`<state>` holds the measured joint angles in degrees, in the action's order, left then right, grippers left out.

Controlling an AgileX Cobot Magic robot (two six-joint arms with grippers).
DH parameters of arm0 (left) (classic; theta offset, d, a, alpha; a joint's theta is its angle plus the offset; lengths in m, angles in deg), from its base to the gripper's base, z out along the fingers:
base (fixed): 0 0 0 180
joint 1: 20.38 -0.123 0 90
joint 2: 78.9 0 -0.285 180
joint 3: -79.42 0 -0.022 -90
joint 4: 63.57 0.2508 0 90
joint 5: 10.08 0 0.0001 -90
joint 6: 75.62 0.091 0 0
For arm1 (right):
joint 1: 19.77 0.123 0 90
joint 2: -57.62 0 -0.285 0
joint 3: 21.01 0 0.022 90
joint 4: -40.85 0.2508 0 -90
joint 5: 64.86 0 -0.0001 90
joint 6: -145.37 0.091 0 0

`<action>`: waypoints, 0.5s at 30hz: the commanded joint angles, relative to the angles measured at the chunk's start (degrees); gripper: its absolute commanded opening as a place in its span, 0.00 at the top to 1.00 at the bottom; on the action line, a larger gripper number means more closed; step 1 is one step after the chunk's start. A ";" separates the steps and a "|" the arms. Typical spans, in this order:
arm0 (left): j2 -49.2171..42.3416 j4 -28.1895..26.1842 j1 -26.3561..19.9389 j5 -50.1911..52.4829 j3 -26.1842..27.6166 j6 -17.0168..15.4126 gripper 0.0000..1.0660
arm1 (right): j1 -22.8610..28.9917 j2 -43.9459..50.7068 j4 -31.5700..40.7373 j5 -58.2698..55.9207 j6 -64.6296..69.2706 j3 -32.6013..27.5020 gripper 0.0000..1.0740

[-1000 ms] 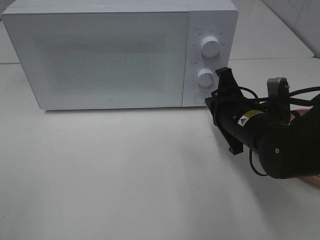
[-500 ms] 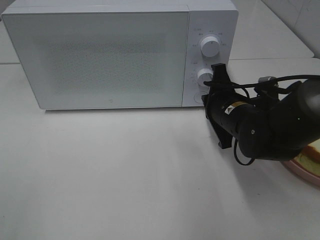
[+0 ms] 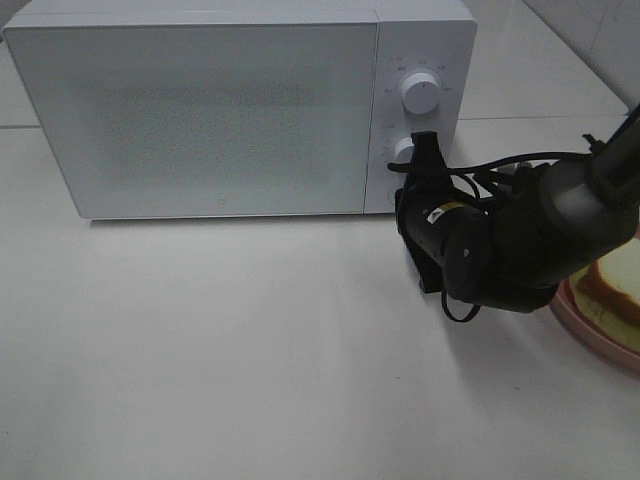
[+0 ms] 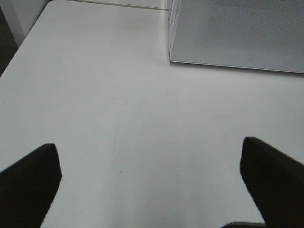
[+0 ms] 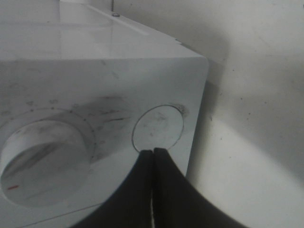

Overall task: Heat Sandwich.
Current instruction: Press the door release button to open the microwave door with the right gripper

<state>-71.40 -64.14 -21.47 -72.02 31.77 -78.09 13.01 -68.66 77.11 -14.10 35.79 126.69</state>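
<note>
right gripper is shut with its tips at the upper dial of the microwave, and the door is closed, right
Not quite. The right gripper is shut and the microwave door is closed, but the tips are at the round button next to the lower dial, not at the upper dial. The right wrist view shows it.

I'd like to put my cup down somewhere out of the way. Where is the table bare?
The table is bare in front of the microwave door, all the way across to the right arm. The right side is crowded: that arm reaches to the round button, with the sandwich on its pink plate beside it.
</note>
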 commanded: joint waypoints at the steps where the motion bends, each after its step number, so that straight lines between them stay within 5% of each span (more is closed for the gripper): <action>1: -0.97 -0.52 -0.23 0.69 -0.11 -0.34 0.09 | 0.06 -0.92 2.18 0.29 -0.74 1.78 0.98; 15: -0.97 -0.52 -0.23 0.69 -0.11 -0.34 0.09 | -0.06 -2.01 3.67 -0.86 -3.32 4.41 0.97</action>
<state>-71.40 -64.14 -21.47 -72.02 31.77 -78.09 13.01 -69.92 80.55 -14.27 33.84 130.53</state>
